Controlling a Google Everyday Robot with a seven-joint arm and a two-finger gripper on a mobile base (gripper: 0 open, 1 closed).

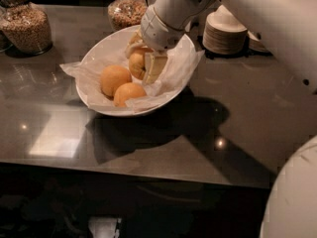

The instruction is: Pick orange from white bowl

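Note:
The white bowl (pixel 96 53), lined with crumpled white paper, stands on the dark counter. Two deeper-orange fruits (pixel 115 80) (pixel 130 94) lie side by side at its front left. Behind them the orange (pixel 135 62) sits between the cream fingers (pixel 155 67) of my gripper (pixel 143 66), which reaches down into the bowl from the upper right. The fingers are closed against the orange's sides. The white arm hides the bowl's far rim.
Two glass jars of grain stand at the back, one on the left (pixel 27 26) and one behind the bowl (pixel 126 10). Stacks of small white plates (pixel 225 31) stand to the bowl's right. The counter's front edge (pixel 148 175) runs across below.

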